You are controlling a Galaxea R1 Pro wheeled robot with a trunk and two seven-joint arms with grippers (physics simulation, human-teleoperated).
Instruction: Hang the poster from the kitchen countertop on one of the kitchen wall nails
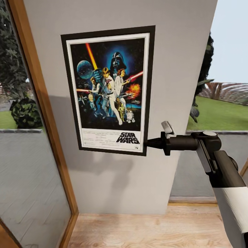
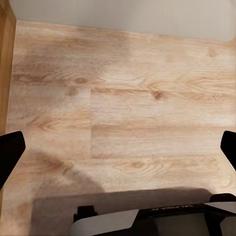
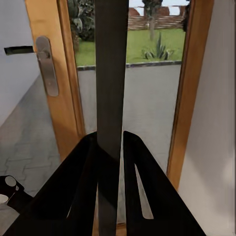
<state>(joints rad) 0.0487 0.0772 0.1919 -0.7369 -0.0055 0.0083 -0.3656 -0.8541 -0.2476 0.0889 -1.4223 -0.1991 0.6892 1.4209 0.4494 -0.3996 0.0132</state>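
The poster stood upright against a grey wall, its lower right edge pinched in the right gripper, whose arm reached in from the right. At that wrist, both fingers clamped the poster's dark edge before a glazed wooden door. The left gripper hung spread wide over the wood floor, holding nothing.

Poster edge-on between the closed jaws, wooden door frame, metal handle, lawn beyond
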